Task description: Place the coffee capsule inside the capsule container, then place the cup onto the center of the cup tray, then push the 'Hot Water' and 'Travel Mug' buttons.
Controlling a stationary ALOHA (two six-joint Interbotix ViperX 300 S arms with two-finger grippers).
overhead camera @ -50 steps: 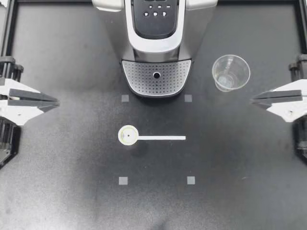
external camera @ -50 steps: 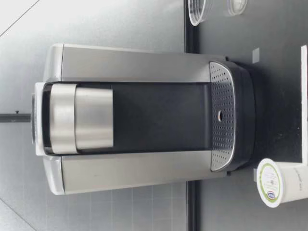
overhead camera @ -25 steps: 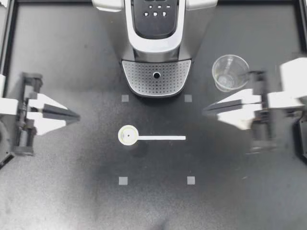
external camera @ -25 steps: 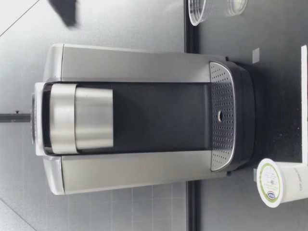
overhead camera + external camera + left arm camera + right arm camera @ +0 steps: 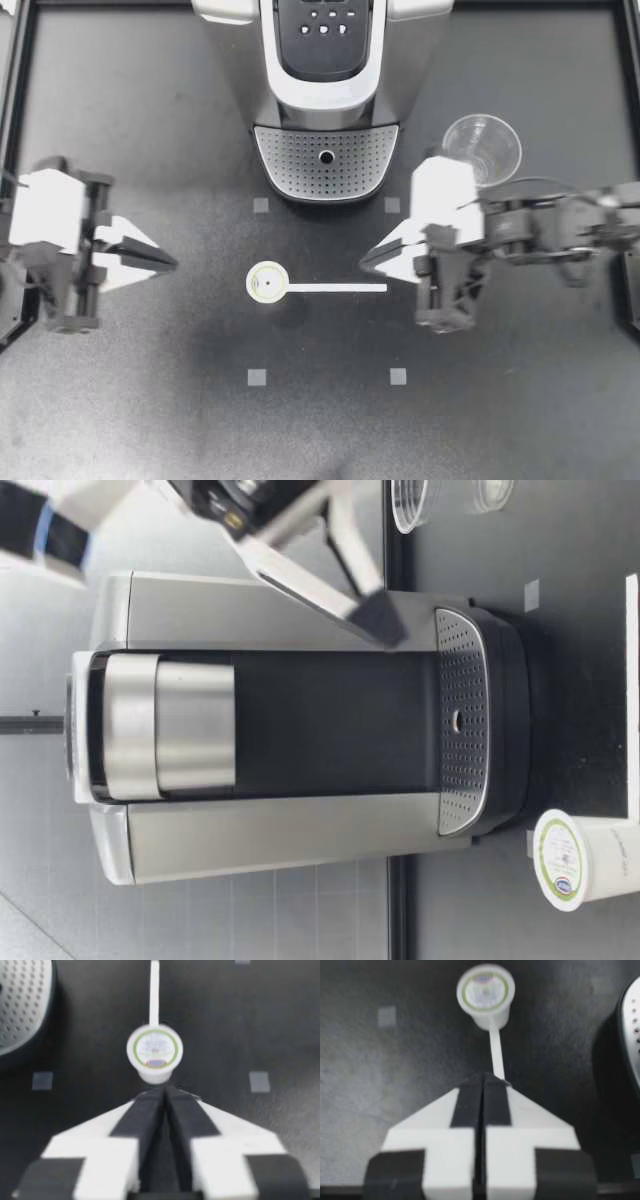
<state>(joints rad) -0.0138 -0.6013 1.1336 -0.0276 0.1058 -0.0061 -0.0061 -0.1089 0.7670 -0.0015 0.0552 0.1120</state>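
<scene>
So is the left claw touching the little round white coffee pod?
Apart. The top view shows bare black table between my left gripper and the round white coffee pod.

White capsule [image 5: 267, 283] stands upright; clear cup [image 5: 482, 150] beside machine [image 5: 325, 90].

One camera looked straight down. One sat low, near the machine [image 5: 300, 840]. Two rode the wrists. All saw the capsule [image 5: 267, 283].

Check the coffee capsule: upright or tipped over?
Upright. The coffee capsule shows its round lid face-up from above; in the low view it stands with the lid on top.
</scene>
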